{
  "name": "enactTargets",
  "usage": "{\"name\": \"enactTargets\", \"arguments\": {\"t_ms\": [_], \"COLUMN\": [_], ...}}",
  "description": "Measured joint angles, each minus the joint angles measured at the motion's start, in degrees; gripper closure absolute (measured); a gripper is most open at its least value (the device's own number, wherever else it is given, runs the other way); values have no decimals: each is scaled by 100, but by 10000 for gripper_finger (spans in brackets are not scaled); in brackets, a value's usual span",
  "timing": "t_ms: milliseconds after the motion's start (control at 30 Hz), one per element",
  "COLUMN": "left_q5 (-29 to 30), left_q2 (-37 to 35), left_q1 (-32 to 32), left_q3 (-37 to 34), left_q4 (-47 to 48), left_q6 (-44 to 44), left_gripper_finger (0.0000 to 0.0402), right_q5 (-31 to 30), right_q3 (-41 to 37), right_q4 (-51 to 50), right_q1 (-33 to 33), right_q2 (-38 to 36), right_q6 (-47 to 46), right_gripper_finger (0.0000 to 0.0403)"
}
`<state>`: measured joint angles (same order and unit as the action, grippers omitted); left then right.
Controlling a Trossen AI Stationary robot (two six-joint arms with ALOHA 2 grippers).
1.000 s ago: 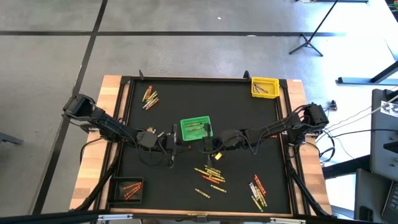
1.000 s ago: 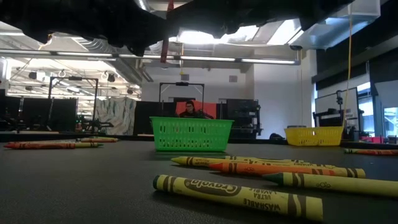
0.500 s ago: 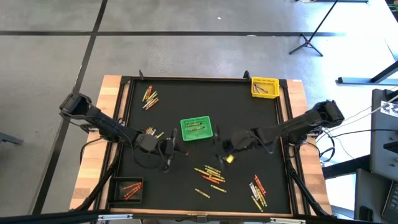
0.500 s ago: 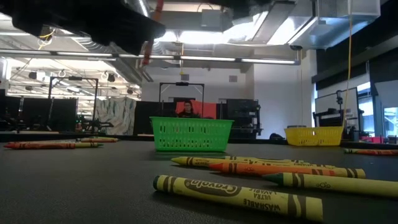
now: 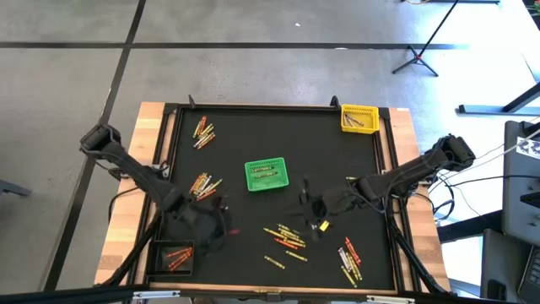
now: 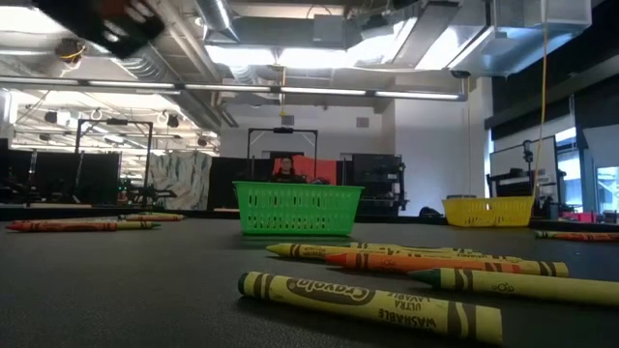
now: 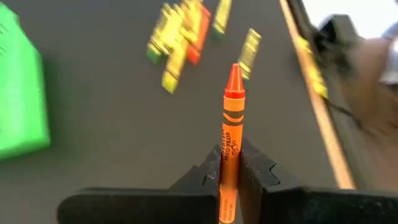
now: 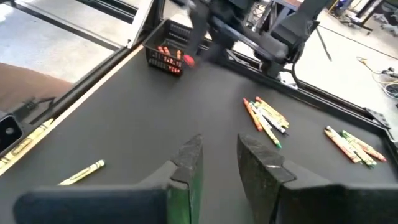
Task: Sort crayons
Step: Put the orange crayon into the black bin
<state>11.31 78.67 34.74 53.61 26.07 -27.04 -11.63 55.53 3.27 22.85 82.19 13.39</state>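
- Left gripper [image 7: 229,169] clenched on an orange crayon [image 7: 231,130], tip pointing forward — swung away from the green basket [image 5: 266,175] since a second ago, now over the mat's near-left part, close to the black basket [image 5: 173,256] holding red-orange crayons.
- Probably carrying the orange one to that black basket; drop not yet made.
- Right gripper [image 8: 219,158] empty, fingers parted — pulled back from beside the green basket, now hanging over bare mat to the right of the loose crayons [image 5: 285,238].
- Likely lining up the next pick from those crayons.
- Further scattered crayons [image 5: 202,131] at the far left, more near the right edge [image 5: 349,257]; yellow basket [image 5: 359,117] in the far-right corner.
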Motion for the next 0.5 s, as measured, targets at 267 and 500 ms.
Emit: {"name": "enactTargets", "arguments": {"t_ms": [267,500], "left_q5": [-678,-416], "left_q2": [0,66], "left_q1": [1038,1923], "left_q3": [155,117], "left_q4": [612,944], "left_q6": [-1969,-3503], "left_gripper_finger": [390,389], "right_q5": [4,4], "right_q3": [0,0], "right_q4": [4,-11], "right_q1": [-2,-2], "right_q2": [0,2], "right_q6": [-95,-103], "right_gripper_finger": [309,309]}}
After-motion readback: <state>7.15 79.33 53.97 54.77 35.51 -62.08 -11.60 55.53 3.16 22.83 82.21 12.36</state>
